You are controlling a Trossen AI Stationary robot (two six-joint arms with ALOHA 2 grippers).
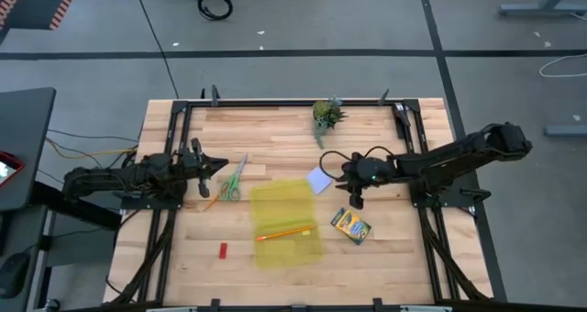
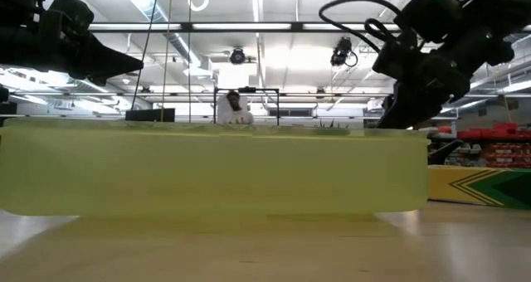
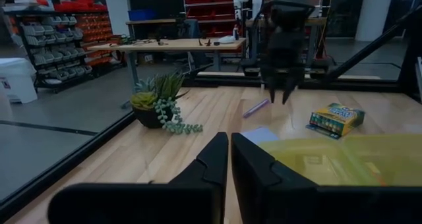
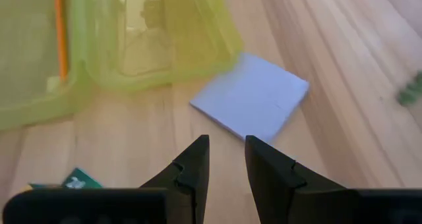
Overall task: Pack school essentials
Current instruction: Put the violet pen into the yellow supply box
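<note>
The translucent yellow case [image 1: 284, 222] lies open in the middle of the table with an orange pencil [image 1: 282, 231] in it. The pale blue note pad [image 1: 319, 181] lies flat just beyond the case's far right corner. The crayon box [image 1: 351, 226] lies to the right of the case. Green-handled scissors [image 1: 231, 182] and a second pencil [image 1: 213, 202] lie left of the case, and a red block [image 1: 222, 250] sits near left. My right gripper [image 4: 227, 141] hangs slanting down, open by a narrow gap, over bare wood beside the note pad [image 4: 254, 95]. My left gripper [image 3: 229, 165] rests shut at the left edge.
A small potted plant [image 1: 326, 115] stands at the far edge. A thin purple stick [image 3: 256, 107] lies on the wood below my right gripper [image 3: 280, 95]. A black frame [image 1: 183, 105] rims the table. Bare wood shows along the near edge.
</note>
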